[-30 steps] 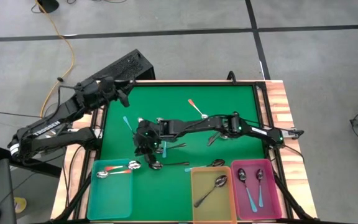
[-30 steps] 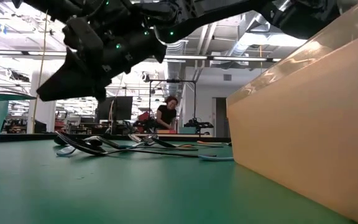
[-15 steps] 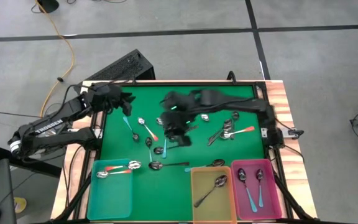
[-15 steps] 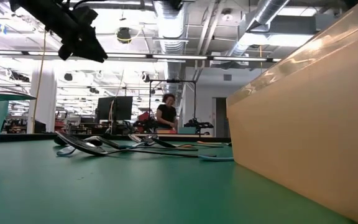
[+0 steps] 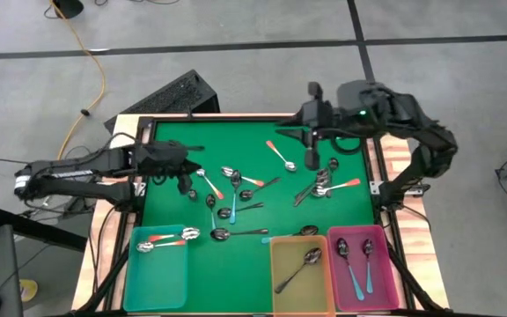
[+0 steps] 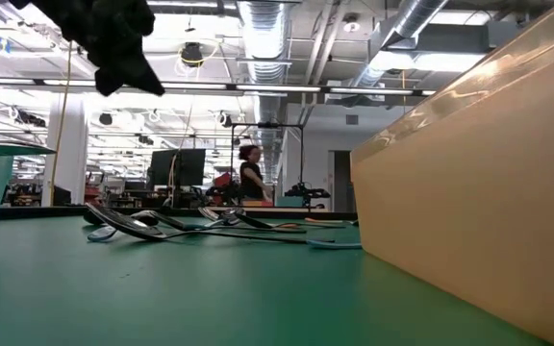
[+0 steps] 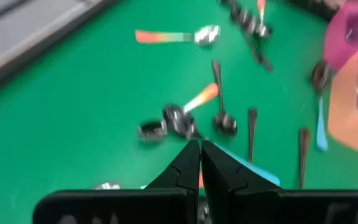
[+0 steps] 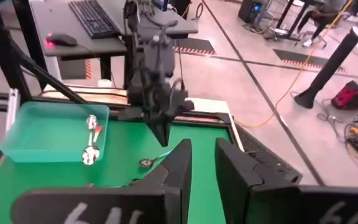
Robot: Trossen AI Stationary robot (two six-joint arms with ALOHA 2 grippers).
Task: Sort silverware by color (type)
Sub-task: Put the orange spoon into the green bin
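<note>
As the left hand (image 7: 199,163) is seen fully shut on nothing and the right hand (image 8: 202,163) part-open and empty, the spoons (image 5: 236,189) at centre frame are judged light, stiff and slippery, best taken by the handle.

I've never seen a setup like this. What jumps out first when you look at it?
The bright green table littered with small spoons catches the eye, with three coloured bins along its near edge: teal bin, yellow bin, pink bin, each already holding spoons. Two dark arms reach in from either side: the left gripper, shut, is well above the table's left side, while the right gripper hangs over the far right part.
</note>
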